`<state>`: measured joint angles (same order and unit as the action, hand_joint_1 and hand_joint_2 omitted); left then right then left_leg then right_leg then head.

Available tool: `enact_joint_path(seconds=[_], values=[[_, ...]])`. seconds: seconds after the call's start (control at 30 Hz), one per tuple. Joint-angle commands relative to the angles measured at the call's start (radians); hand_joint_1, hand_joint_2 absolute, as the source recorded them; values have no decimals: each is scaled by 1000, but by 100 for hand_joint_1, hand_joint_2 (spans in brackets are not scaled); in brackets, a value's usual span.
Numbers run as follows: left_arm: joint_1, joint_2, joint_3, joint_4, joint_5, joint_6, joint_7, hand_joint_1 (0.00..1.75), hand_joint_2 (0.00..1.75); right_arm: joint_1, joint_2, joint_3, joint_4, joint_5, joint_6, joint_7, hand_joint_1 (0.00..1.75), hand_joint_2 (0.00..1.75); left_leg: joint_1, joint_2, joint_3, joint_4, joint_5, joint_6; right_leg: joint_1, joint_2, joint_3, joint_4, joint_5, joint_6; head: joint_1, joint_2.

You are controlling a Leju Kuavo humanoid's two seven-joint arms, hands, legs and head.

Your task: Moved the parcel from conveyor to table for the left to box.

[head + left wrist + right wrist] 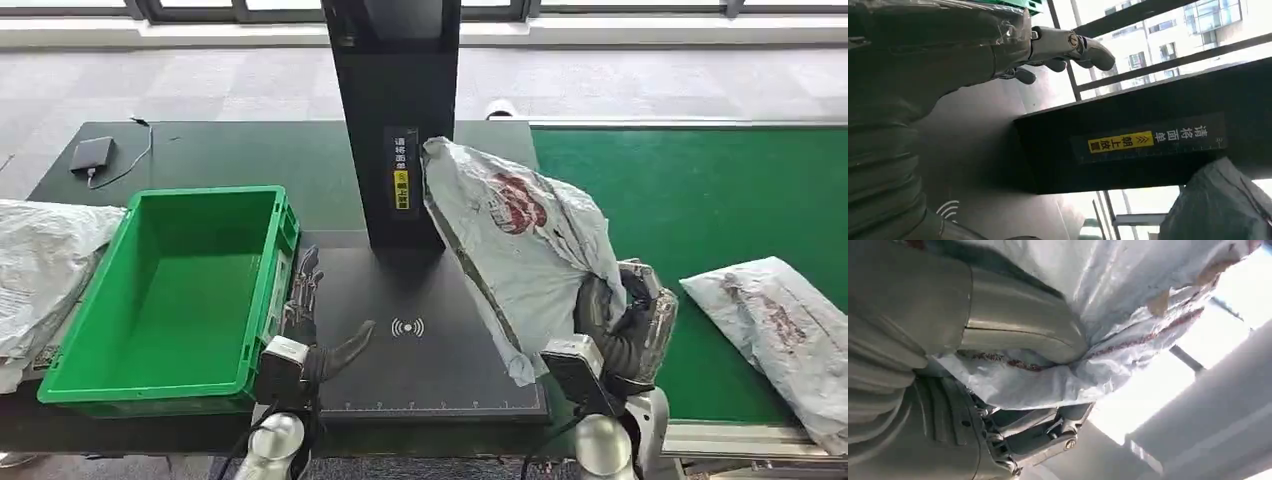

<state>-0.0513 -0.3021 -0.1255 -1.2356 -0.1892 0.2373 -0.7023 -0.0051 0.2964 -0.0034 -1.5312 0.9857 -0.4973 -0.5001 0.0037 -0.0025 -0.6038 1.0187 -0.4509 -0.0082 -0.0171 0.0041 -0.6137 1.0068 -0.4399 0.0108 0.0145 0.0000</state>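
Observation:
A grey plastic parcel point(515, 245) with a red print stands tilted above the black scanner plate point(420, 370), held up by my right hand point(625, 325), which grips its lower right corner. In the right wrist view the thumb point(1018, 325) presses into the crumpled parcel point(1128, 315). My left hand point(310, 330) hovers over the plate's left edge beside the green box point(180, 290), fingers spread and holding nothing; its fingers point(1068, 47) show apart in the left wrist view. The box is empty.
A black scanner post point(395, 120) rises behind the plate. The green conveyor point(700, 200) on the right carries another grey parcel point(780, 330). More grey parcels point(45, 270) lie left of the box. A small black device point(92, 155) with a cable sits far left.

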Motion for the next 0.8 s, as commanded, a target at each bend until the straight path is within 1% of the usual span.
enact_joint_path(seconds=[0.03, 0.1, 0.2, 0.27, 0.37, 0.4, 0.43, 0.47, 0.5, 0.53, 0.6, 0.63, 0.67, 0.7, 0.73, 0.8], values=[[-56, -2, -2, 67, 6, -8, 4, 0, 175, -11, -40, 123, 111, -19, 53, 2, 175, 175, 1, -1, 3, -2, 0, 0, 1, -2, 3, -2, 0, -1, 0, 0], [-56, -2, -2, 67, 6, -8, 4, 0, 175, -11, -40, 123, 111, -19, 53, 2, 175, 175, 1, -3, 3, -2, 0, 0, 1, -4, 4, -2, -1, -1, 0, 0], [-56, -2, -2, 67, 6, -8, 4, 0, 175, -11, -40, 123, 111, -19, 53, 2, 175, 175, 1, -1, 3, -2, 0, 0, 1, -2, 4, -2, 0, -1, 0, 0], [-56, -2, -2, 67, 6, -8, 4, 0, 175, -11, -40, 123, 111, -19, 53, 2, 175, 175, 0, -2, 1, -1, 0, 0, 1, -2, 2, -1, 0, 0, 0, 0], [-56, -2, -2, 67, 6, -8, 4, 0, 175, -11, -40, 123, 111, -19, 53, 2, 175, 175, 1, -2, 4, -2, 0, 0, 1, -3, 5, -3, 0, -1, 0, 0], [-56, -2, -2, 67, 6, -8, 4, 0, 175, -11, -40, 123, 111, -19, 53, 2, 175, 175, 1, -2, 2, -1, 0, 0, 1, -2, 3, -2, 0, -1, 0, 0], [-61, -2, -1, 73, 3, -12, 4, 0, 175, -21, -54, 148, 134, -9, 96, 5, 175, 175, 1, -2, 4, -2, 0, 0, 1, -2, 5, -3, -1, -1, 0, 0], [-61, -2, -1, 73, 3, -12, 4, 0, 175, -21, -54, 148, 134, -9, 96, 5, 175, 175, 1, -2, 2, -1, 0, 0, 1, -2, 3, -2, 0, -1, 0, 0], [-64, -3, 1, 75, 2, -13, 4, 0, 175, -26, -52, 157, 145, -9, 97, 4, 175, 175, 1, -1, 4, -2, 0, 0, 1, -2, 5, -3, 0, -1, 0, 0], [-69, -4, 3, 80, 2, -17, 4, 0, 175, -36, -59, 176, 174, 4, 126, 13, 175, 175, 1, -1, 3, -1, 0, 0, 1, -1, 3, -2, 0, -1, 0, 0], [-73, -5, 6, 85, -1, -20, 4, 0, 175, -49, -59, 197, 215, 20, 133, 23, 175, 175, 1, -1, 2, -1, 0, 0, 2, -1, 3, -2, 0, -1, 0, 0], [-74, -5, 7, 86, -2, -22, 4, 0, 175, -59, -69, 216, 245, 45, 155, 40, 175, 175, 2, -1, 9, -6, 0, 0, 3, -2, 10, -7, 1, -2, 0, 0], [-73, -6, 8, 85, -3, -22, 4, 0, 175, -67, -69, 226, 275, 53, 156, 46, 175, 175, 2, 0, 12, -8, 1, 0, 3, -1, 12, -9, 1, -3, 0, 0], [-73, -6, 8, 85, -3, -22, 4, 0, 175, -67, -69, 226, 275, 53, 156, 46, 175, 175, 1, 0, 4, -2, 0, 0, 2, 0, 5, -3, 1, -1, 0, 0], [-73, -6, 8, 85, -3, -22, 4, 0, 175, -67, -69, 226, 275, 53, 156, 46, 175, 175, 2, 0, 5, -3, 0, 0, 2, -1, 6, -4, 1, -1, 0, 0], [-73, -6, 8, 85, -3, -22, 4, 0, 175, -67, -69, 226, 275, 53, 156, 46, 175, 175, 1, 0, 2, -1, 0, 0, 1, 0, 3, -2, 0, -1, 0, 0]])
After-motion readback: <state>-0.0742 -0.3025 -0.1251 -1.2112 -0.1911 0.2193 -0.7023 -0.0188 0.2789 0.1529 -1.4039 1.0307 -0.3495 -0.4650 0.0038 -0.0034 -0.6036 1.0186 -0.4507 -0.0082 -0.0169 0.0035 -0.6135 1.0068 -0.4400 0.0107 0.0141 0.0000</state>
